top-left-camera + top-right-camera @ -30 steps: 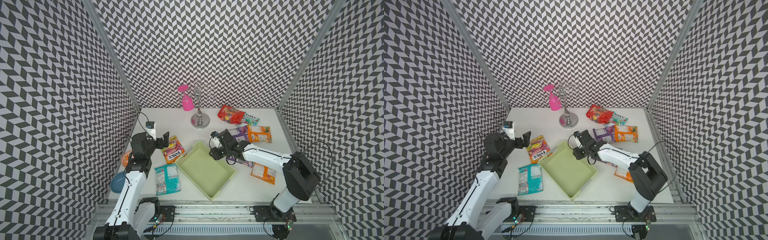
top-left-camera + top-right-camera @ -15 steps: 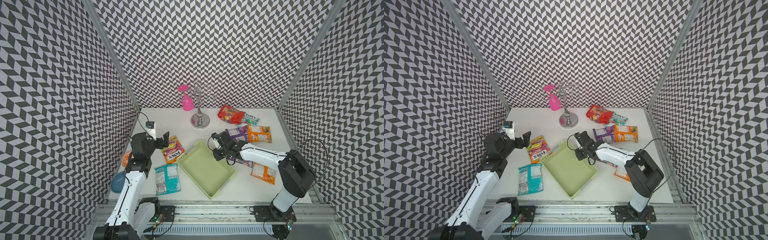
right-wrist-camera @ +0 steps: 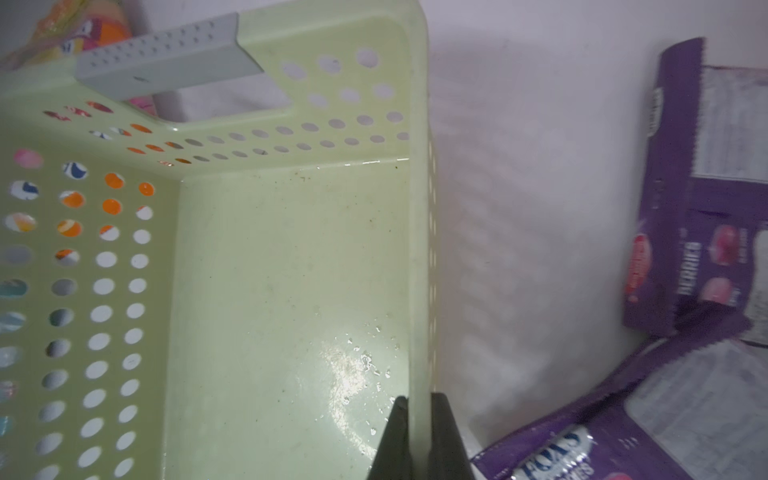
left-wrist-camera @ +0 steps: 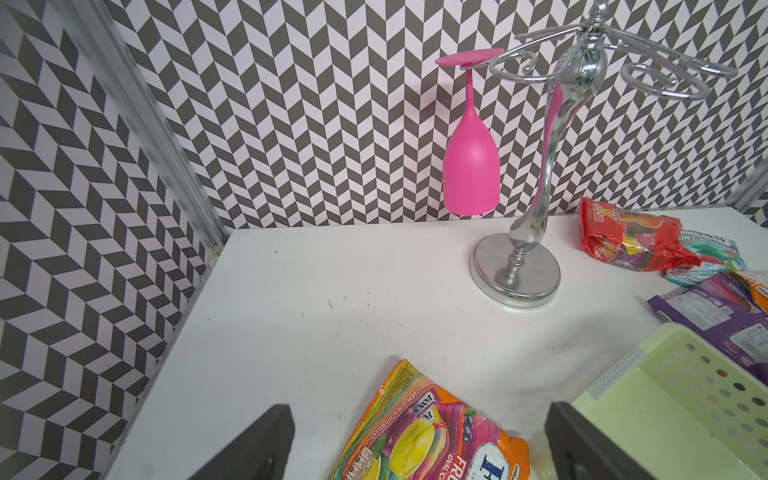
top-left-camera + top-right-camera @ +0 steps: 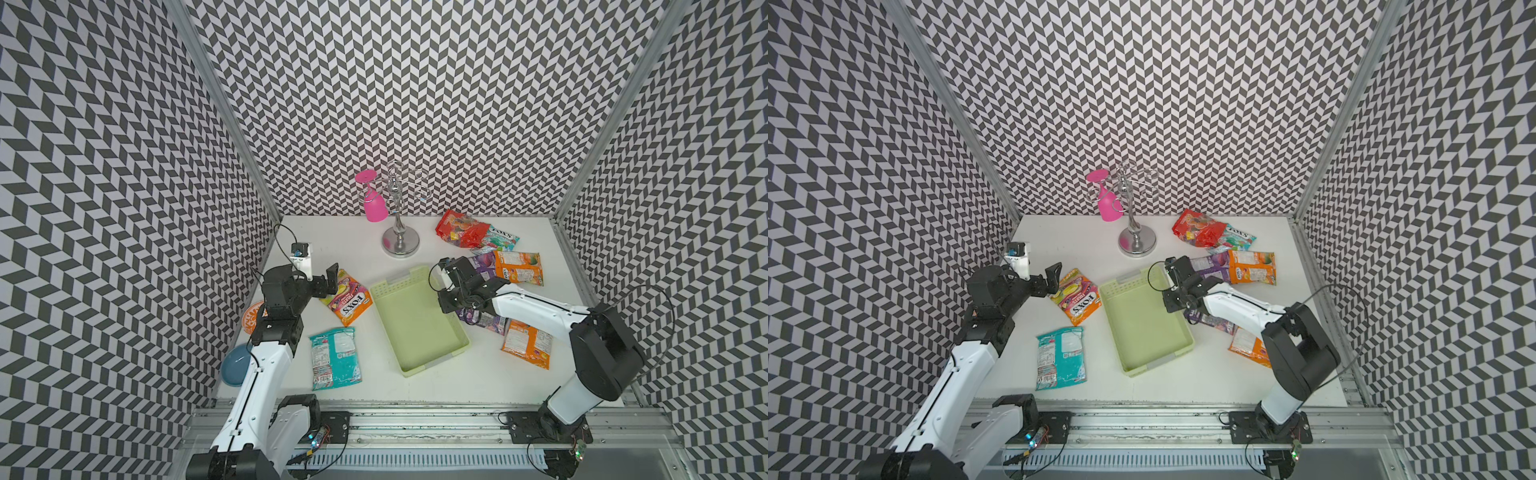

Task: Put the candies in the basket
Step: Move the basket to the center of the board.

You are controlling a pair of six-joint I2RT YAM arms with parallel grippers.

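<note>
In both top views the basket [image 5: 411,324] sits empty in the middle of the tabletop [image 5: 332,245], so nothing is done yet. The candies [image 5: 519,268] all lie around it: an orange bag [image 5: 348,300] and a teal bag [image 5: 335,357] on one side, a red bag [image 5: 461,228] and purple and orange ones on the other.

In the left wrist view the left pincer [image 4: 419,415] hangs wide open by the orange bag, holding nothing.

In the right wrist view the right pincer [image 3: 419,403] is clamped on the basket's side wall, probably to shift it. Every bag is yet to go in.
</note>
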